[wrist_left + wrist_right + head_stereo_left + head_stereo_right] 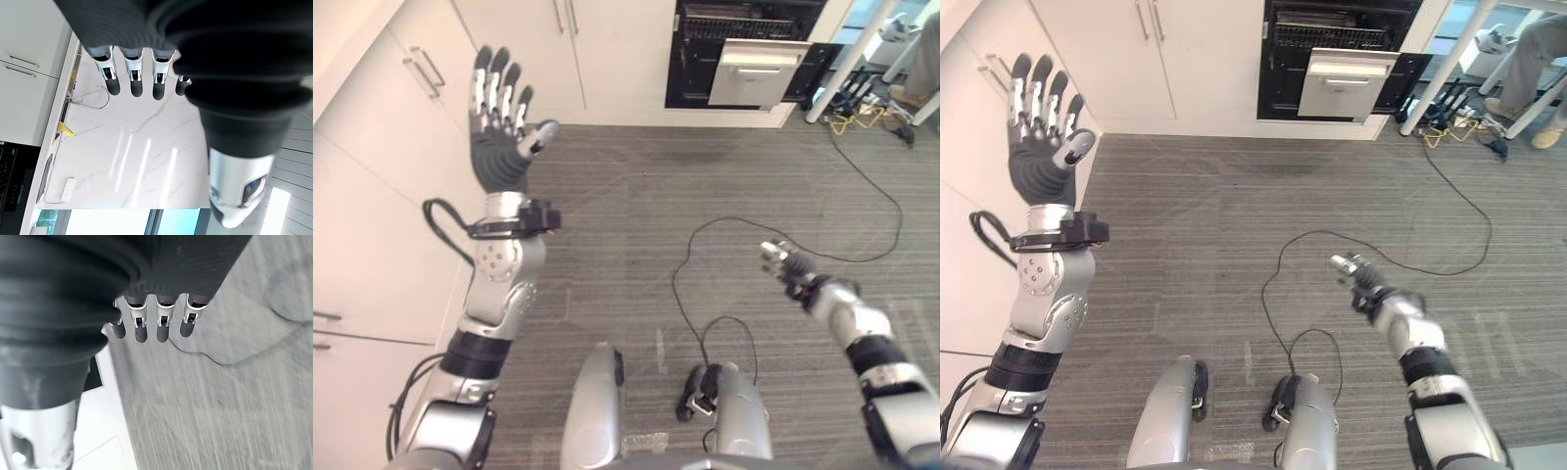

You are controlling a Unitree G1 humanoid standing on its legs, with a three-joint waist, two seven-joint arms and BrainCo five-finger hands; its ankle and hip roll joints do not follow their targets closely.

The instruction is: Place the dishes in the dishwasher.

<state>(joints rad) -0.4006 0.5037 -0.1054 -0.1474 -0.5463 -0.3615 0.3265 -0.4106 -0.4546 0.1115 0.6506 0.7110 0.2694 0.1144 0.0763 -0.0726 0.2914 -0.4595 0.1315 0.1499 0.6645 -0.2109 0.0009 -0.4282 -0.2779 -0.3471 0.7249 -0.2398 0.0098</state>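
The dishwasher (759,73) stands open in the far wall of white cabinets, its dark racks showing above a white front panel (1347,83). My left hand (499,147) is raised high beside the left cabinets with its fingers (134,73) straight and spread, holding nothing. My right hand (788,266) hangs low over the grey carpet at the right. Its fingers (164,318) are extended and hold nothing. I see no dishes in either hand or on the floor.
White cabinets (372,196) with bar handles run along the left. A white marble counter (146,161) with a faucet (93,103) lies past my left hand. A white table leg (837,59) and a seated person's legs (1528,54) are far right.
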